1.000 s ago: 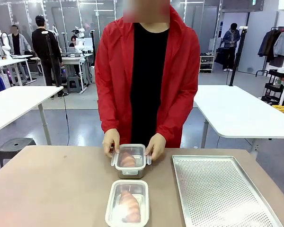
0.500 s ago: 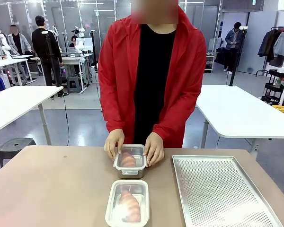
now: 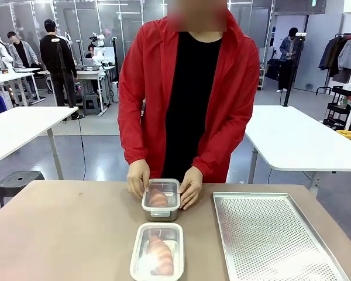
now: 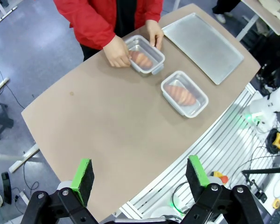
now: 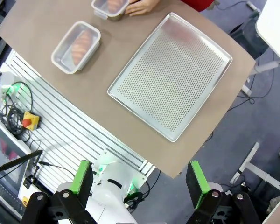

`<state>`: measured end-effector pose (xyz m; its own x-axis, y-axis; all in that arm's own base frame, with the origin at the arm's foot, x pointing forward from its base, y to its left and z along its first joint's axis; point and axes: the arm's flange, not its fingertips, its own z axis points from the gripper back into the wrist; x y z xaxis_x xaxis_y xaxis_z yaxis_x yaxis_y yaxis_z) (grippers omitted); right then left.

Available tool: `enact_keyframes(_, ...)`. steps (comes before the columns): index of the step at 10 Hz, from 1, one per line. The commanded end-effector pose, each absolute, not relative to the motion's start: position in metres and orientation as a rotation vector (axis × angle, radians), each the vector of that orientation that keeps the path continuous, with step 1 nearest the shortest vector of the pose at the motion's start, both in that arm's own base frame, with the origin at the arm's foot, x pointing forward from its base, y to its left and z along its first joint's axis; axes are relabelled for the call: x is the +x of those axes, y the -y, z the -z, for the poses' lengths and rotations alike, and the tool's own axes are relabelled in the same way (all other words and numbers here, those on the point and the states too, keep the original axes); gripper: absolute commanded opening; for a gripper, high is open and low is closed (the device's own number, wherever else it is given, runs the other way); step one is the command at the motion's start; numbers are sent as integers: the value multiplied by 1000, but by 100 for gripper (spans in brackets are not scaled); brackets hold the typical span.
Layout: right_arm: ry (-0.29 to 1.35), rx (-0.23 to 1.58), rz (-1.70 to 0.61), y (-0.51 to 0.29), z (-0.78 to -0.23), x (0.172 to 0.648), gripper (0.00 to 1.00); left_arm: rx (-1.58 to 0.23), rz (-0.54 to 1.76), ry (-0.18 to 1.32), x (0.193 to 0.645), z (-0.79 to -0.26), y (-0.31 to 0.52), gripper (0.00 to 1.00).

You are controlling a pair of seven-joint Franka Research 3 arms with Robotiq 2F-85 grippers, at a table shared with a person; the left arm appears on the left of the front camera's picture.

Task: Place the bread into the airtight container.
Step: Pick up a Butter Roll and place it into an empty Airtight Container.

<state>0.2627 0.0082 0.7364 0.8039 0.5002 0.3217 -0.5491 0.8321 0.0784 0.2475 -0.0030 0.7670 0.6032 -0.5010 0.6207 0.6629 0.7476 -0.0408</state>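
Two clear lidded rectangular containers (image 3: 157, 250) hold bread (image 3: 158, 254); perforated metal tray (image 3: 275, 237) beside; both pincers (image 4: 140, 175) (image 5: 137, 179) wide.

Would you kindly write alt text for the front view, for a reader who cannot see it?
A person in a red jacket stands at the far side of a brown table, both hands on the sides of a lidded airtight container holding bread. A second lidded container with bread sits nearer the camera, and a perforated metal tray lies to the right.
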Motion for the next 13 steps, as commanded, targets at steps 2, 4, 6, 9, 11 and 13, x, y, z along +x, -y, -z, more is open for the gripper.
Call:
enact_keyframes(2,297,170,-567,-7,-738,264,100,-292,700,628,247,-768,4,100)
enact_keyframes(4,297,170,-567,-7,-738,264,100,-292,700,628,247,-768,4,100)
enact_keyframes(6,297,170,-567,-7,-738,264,100,-292,700,628,247,-768,4,100)
enact_keyframes(9,297,170,-567,-7,-738,264,100,-292,700,628,247,-768,4,100)
enact_keyframes(11,297,170,-567,-7,-738,264,100,-292,700,628,247,-768,4,100)
enact_keyframes(13,297,170,-567,-7,-738,264,100,-292,700,628,247,-768,4,100)
